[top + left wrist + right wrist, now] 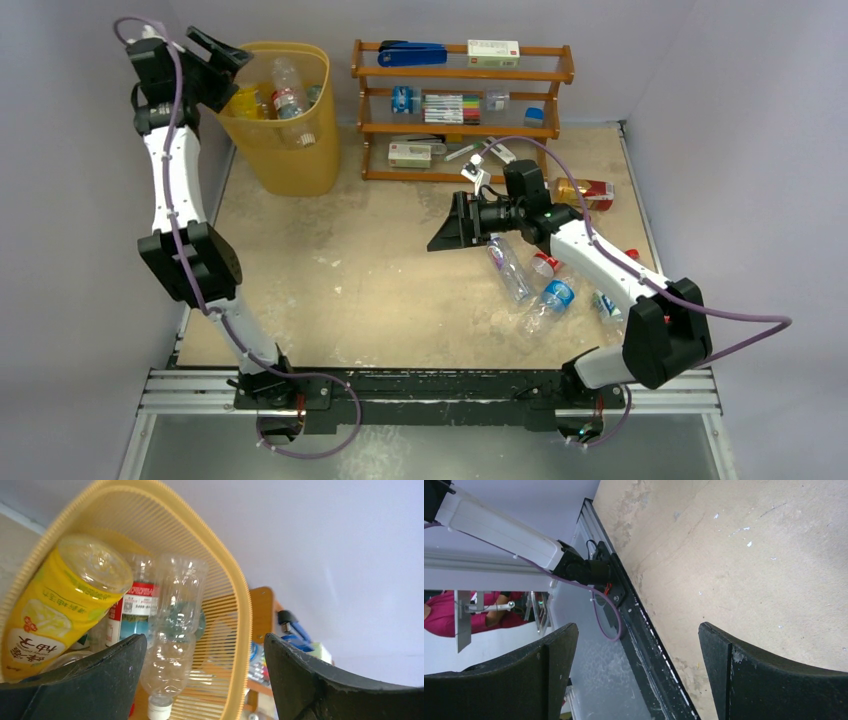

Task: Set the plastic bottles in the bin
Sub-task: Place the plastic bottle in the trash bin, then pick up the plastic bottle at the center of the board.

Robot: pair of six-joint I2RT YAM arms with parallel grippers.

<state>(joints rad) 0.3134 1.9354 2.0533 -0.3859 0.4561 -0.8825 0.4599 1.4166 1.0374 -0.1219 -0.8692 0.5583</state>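
Hovering at the rim of the tall yellow-orange translucent plastic bin (300, 150), which stands at the far-left corner of the beige table (350, 270), the left gripper (222, 52) has its jaws spread wide w/ nothing between them, touching nothing. Its wrist view looks straight into the bin. Inside are a yellow-labelled bottle (55, 610) leaning on the L wall, a red-labelled clear bottle (136, 605) behind it, and a bare clear bottle (175, 630) pointing cap-down. The right gripper (447, 225) hangs over mid-table, fingers pointing left, jaws likewise wide apart and empty. Its wrist view shows bare tabletop and the black base rail (644, 625). On the table by the R arm lie a clear plastic bottle (510, 268), a blue-labelled bottle (556, 295) and others. An amber bottle w/ red label (588, 191) lies near the brown wooden shelf rack (460, 75).
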